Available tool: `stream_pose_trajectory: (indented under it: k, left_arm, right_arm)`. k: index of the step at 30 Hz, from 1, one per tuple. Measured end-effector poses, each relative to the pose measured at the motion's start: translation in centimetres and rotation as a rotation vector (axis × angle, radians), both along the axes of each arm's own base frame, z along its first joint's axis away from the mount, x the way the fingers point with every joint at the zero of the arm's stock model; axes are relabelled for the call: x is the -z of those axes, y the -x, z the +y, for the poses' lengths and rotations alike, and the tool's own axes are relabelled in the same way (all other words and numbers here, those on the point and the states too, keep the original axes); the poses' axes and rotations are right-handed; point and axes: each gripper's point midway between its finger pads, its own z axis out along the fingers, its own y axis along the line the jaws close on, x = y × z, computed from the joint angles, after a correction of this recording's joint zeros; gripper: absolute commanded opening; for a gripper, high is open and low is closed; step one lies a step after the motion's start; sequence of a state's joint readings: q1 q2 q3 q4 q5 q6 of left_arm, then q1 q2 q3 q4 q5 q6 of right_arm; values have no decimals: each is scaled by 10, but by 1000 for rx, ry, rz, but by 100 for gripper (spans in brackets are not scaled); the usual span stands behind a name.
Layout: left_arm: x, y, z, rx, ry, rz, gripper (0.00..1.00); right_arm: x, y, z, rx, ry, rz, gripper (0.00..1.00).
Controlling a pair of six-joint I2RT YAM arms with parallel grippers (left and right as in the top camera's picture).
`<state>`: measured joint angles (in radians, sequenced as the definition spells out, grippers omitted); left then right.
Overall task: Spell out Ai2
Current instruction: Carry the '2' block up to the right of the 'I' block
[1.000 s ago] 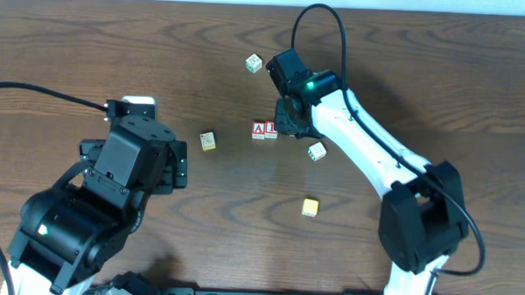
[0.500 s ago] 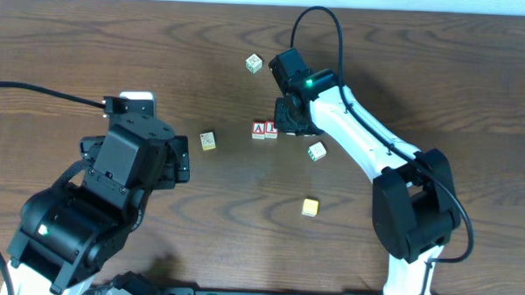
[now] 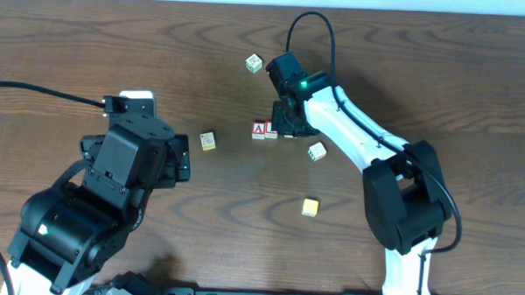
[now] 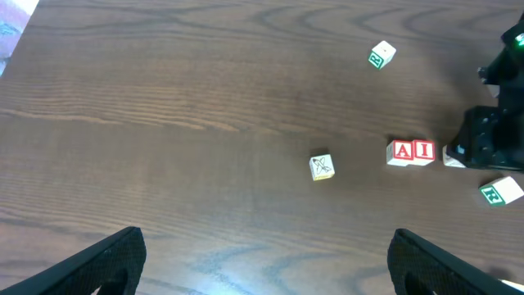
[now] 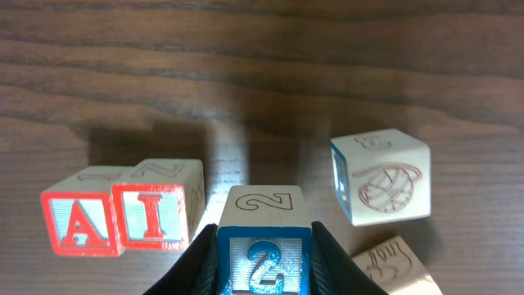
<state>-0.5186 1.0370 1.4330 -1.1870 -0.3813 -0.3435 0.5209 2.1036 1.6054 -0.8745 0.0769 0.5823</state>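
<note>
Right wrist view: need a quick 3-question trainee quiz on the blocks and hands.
1. True or false: the right hand is shut on the 2 block.
2. Which block sits flush against the A block? a) I block b) 2 block c) yellow block
3. Fill in: the left hand holds nothing and its fingers are ___.

Key: 1 true; 2 a; 3 open.
</note>
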Motion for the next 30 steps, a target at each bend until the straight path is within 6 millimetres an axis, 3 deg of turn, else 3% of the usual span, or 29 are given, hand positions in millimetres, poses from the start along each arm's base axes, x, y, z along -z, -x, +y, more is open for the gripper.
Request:
stream_pose_trajectory:
  k: [30]
  left_arm:
    - [-4, -4, -2, 0, 12, -21, 95]
  right_arm:
    - [5, -6, -2, -14, 25, -22, 21]
